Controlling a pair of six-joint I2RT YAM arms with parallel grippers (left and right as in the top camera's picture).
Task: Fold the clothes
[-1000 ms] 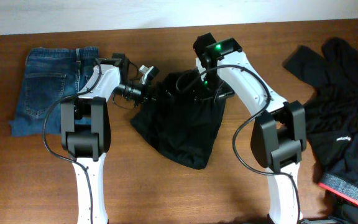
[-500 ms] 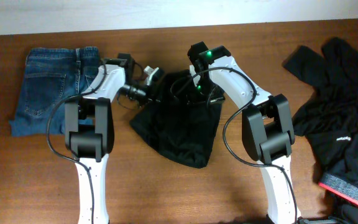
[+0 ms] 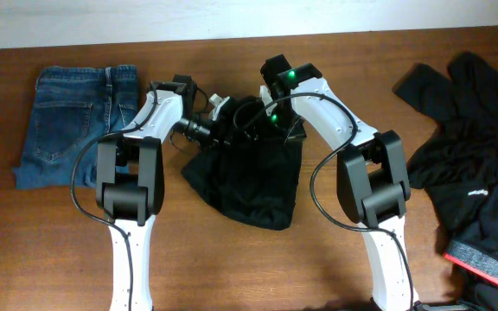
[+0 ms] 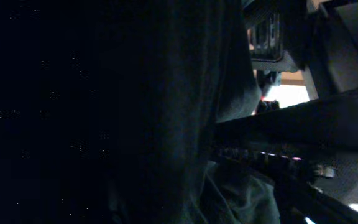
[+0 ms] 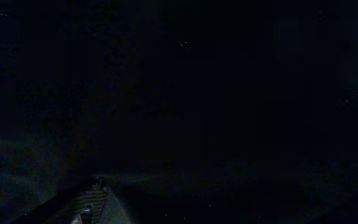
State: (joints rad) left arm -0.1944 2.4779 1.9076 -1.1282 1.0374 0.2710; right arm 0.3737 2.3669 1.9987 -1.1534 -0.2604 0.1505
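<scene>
One black garment (image 3: 251, 186) lies centre-frame; left tool (image 3: 222, 116) spread at its upper edge, right tool (image 3: 262, 117) buried, open. Advised: pinch separate corners cleanly.

overhead looks straight down at table (image 3: 59, 250), wrist views close against black garment (image 3: 249, 186)

**Crowded centre, open lanes at the near edge**
Left arm (image 3: 132, 164) and right arm (image 3: 366, 173) converge over the black garment (image 3: 249, 186) mid-worktop (image 3: 50, 250); jeans (image 3: 63, 125) block the far left corner, a black heap (image 3: 478, 173) blocks the right edge.
</scene>
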